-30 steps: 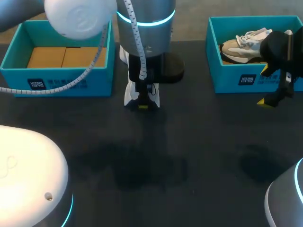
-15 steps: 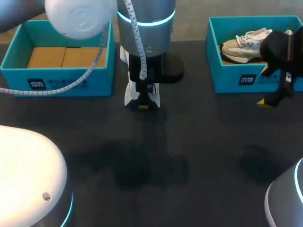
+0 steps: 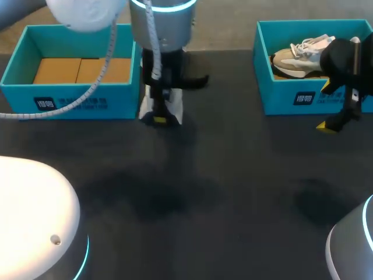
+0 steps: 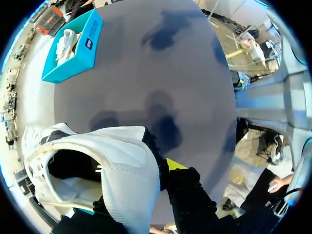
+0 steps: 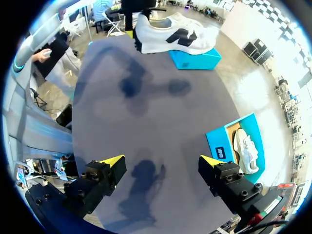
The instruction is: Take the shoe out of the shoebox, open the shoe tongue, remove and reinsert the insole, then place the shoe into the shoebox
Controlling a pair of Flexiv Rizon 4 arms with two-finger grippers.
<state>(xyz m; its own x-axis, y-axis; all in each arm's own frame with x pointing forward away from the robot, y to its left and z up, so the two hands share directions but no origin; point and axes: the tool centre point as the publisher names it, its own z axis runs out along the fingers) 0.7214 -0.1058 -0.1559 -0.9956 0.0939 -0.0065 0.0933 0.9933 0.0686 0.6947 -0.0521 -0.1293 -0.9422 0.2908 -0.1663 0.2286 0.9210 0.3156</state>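
The left gripper (image 4: 157,170) is clamped on the heel of the white shoe (image 4: 97,161) (one yellow tip outside, the other hidden inside), holding it aloft. In the last second it has carried the shoe left and farther. It is now just beside the left shoebox (image 3: 70,96), so the final placing looks close. The right gripper (image 5: 163,168) hangs wide open, empty, near the right shoebox (image 3: 303,96).
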